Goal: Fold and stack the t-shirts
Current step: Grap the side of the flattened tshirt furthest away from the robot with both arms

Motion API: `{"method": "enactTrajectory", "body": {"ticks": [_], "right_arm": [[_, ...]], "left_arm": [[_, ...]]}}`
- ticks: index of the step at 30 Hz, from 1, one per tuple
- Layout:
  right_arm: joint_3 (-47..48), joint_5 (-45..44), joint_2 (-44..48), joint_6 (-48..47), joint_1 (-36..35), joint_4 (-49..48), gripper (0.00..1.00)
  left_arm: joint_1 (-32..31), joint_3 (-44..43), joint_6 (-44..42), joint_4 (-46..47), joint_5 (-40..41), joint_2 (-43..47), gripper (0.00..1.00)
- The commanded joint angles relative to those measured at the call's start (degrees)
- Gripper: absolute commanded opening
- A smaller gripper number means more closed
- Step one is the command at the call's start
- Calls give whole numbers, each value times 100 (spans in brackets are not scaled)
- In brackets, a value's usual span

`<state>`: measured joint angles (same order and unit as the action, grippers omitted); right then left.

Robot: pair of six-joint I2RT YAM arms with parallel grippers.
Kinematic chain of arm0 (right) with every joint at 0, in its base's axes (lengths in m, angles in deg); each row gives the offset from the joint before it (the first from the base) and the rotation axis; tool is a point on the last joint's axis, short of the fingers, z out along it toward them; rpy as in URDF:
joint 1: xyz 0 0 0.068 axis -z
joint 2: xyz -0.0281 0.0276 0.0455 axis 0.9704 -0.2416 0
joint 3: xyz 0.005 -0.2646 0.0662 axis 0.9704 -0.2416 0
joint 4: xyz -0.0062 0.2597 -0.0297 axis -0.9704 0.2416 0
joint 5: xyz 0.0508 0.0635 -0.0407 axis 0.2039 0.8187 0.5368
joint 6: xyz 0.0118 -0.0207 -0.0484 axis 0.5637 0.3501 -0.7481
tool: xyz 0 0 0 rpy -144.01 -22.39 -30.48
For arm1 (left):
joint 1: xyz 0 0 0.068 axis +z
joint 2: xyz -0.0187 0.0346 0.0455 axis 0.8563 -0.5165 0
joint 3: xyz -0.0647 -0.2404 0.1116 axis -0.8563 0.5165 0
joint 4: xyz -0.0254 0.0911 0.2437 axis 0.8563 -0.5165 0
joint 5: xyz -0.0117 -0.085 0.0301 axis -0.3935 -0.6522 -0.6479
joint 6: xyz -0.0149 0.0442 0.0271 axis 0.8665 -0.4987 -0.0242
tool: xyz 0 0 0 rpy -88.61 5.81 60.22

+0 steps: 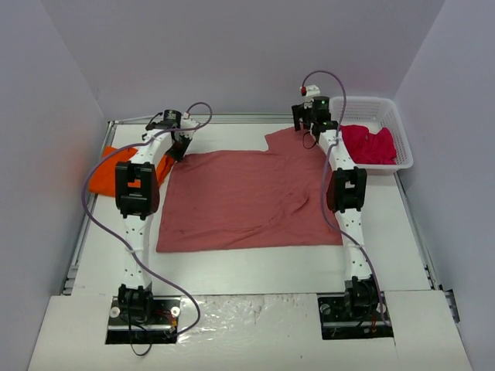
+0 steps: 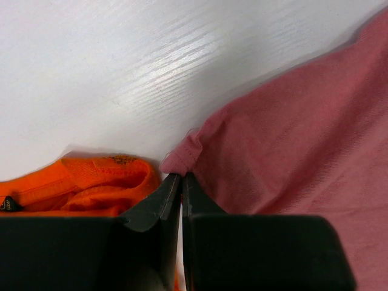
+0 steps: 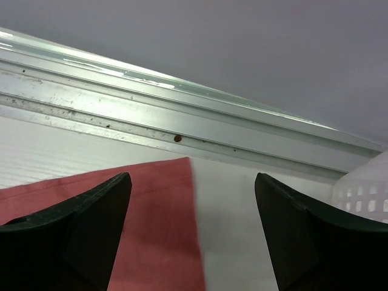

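Partly, the bright orange cotton tee (image 1: 103,175) at the counter's left edge is hidden beneath the left arm, and the wrist view cuts it off behind the fingers. The vivid crimson-pink tee (image 1: 370,144) lies crumpled in a white plastic basket (image 1: 388,106) at the far right corner. The large brick-red cloth t-shirt (image 1: 247,201) is spread flat mid-counter (image 1: 255,267).

The left gripper (image 2: 180,177) has its jaws pressed together, tips touching the shirt's bunched far left corner; whether any cloth is pinched cannot be told. The orange tee sits just beside it. The right gripper (image 3: 193,200) stands wide apart and holds nothing, above the red shirt's far right corner, near the aluminium rail (image 3: 182,115) along the far edge.
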<state>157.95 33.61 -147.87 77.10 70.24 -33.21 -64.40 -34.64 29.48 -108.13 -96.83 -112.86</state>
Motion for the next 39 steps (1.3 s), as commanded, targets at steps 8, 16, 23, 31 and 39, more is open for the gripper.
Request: {"method": "enactTrajectory", "body": {"ticks": [8, 16, 23, 31, 39], "right_arm": [[389, 650, -381, 436, 218, 25, 75], [451, 1089, -513, 524, 227, 166, 75], [477, 1266, -557, 489, 200, 174, 69], [451, 1143, -566, 463, 200, 183, 33], [424, 1037, -557, 428, 165, 192, 13]], "left_arm": [[-13, -59, 188, 84, 30, 330, 2], [-22, -120, 188, 57, 30, 260, 2], [-22, -146, 197, 66, 29, 234, 2], [-30, -155, 214, 75, -6, 181, 2], [-30, -217, 197, 40, -14, 137, 2]]}}
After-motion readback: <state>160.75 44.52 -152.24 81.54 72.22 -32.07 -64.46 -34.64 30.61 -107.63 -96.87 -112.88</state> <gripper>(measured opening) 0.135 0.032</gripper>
